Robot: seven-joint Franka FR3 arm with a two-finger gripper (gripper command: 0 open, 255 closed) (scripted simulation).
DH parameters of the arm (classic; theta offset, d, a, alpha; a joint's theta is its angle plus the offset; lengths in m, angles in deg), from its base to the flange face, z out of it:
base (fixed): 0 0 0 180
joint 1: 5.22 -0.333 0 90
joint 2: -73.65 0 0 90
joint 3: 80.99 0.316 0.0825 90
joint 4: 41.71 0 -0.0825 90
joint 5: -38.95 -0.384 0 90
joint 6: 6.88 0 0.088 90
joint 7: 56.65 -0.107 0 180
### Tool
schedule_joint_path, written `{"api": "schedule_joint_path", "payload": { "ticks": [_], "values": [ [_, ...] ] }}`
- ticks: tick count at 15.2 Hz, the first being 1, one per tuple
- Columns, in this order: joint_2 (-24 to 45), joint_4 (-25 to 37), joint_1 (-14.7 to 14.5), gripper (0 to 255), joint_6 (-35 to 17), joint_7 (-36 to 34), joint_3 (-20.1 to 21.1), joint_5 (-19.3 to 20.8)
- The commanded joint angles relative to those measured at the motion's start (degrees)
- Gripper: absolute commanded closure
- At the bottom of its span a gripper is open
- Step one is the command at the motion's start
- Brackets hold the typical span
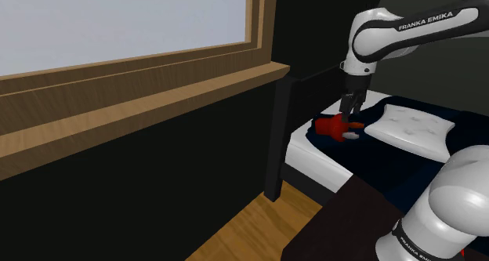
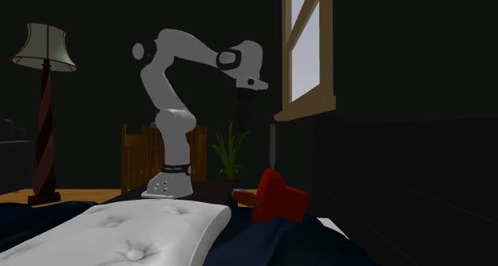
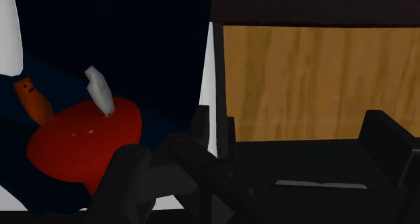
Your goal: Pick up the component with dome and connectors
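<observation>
The component is a red dome (image 1: pixel 331 126) with an orange connector (image 1: pixel 355 125) and a white one sticking out of it. It lies on the bed's dark blue cover (image 1: pixel 407 161) near the head end. My black gripper (image 1: pixel 347 113) hangs just above it, a little toward the shoulder view's right, fingers pointing down and open. In the wrist view the red dome (image 3: pixel 84 138) sits outside the gripper (image 3: pixel 262 169), beyond one finger (image 3: pixel 131 179), with the orange connector (image 3: pixel 33 101) and white connector (image 3: pixel 101 91) past it. Nothing is between the fingers.
A white tufted pillow (image 1: pixel 411 126) lies close by, toward the shoulder view's right of the component. A black bedpost (image 1: pixel 278 134) and white mattress edge (image 1: pixel 313 161) border the wooden floor (image 1: pixel 251 224). A wood-framed window (image 1: pixel 141 71) fills the wall. A lamp (image 2: pixel 44 105), chair (image 2: pixel 144 156) and plant (image 2: pixel 230 152) stand behind the arm (image 2: pixel 171 105).
</observation>
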Motion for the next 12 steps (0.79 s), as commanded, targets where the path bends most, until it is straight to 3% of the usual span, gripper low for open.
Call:
{"api": "schedule_joint_path", "payload": {
  "ticks": [1,7,12],
  "values": [
    [2.93,0.10,0.48,0,-2.94,2.32,-1.95,1.05],
    [13.83,2.65,1.62,0,-11.55,10.12,-8.12,2.44],
    [24.66,6.83,2.27,0,-18.15,17.63,-12.51,0.46]
  ]
}}
